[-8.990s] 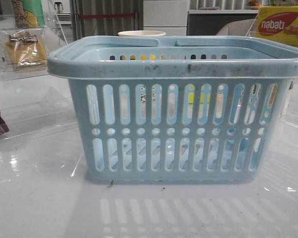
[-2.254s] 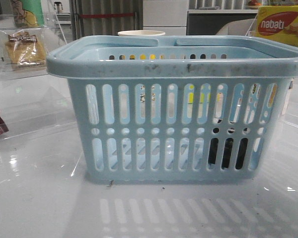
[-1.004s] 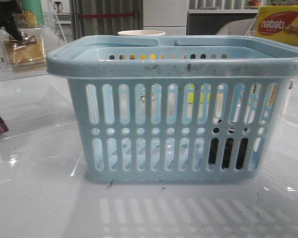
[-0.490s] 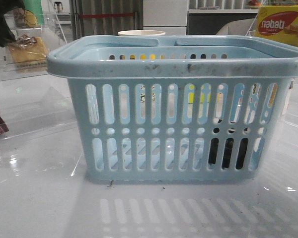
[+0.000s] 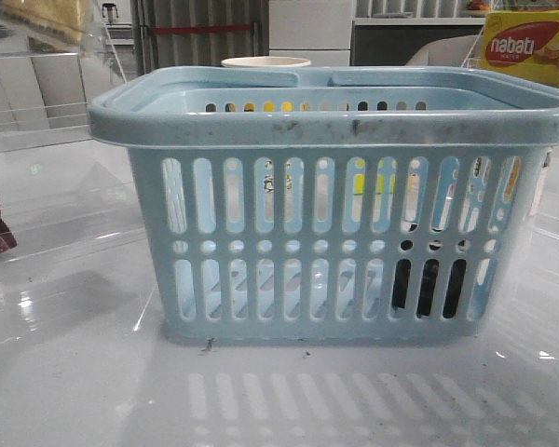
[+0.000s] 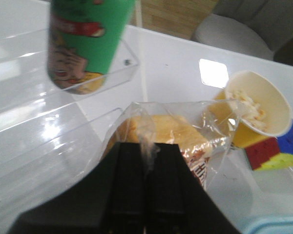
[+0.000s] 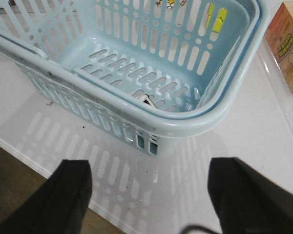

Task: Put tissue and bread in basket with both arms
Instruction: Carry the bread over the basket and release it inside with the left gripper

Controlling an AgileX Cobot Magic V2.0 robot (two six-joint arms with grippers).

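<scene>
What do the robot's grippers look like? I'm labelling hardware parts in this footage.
Both are plain matte black with no visible markings. The left gripper shows two flat, blocky rectangular fingers. The right gripper shows two broad dark fingers with rounded edges, and a thin dark cable loops beside one. No arm links are visible.

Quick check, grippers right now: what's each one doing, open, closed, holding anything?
Left gripper: closed on the bread, pinching its clear wrapper.
Right gripper: open, holding nothing, beside the basket.

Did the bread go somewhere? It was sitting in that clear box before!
Yes. The bread has left its spot beside the basket, lifted upward; the left end effector grips its wrapper.
</scene>
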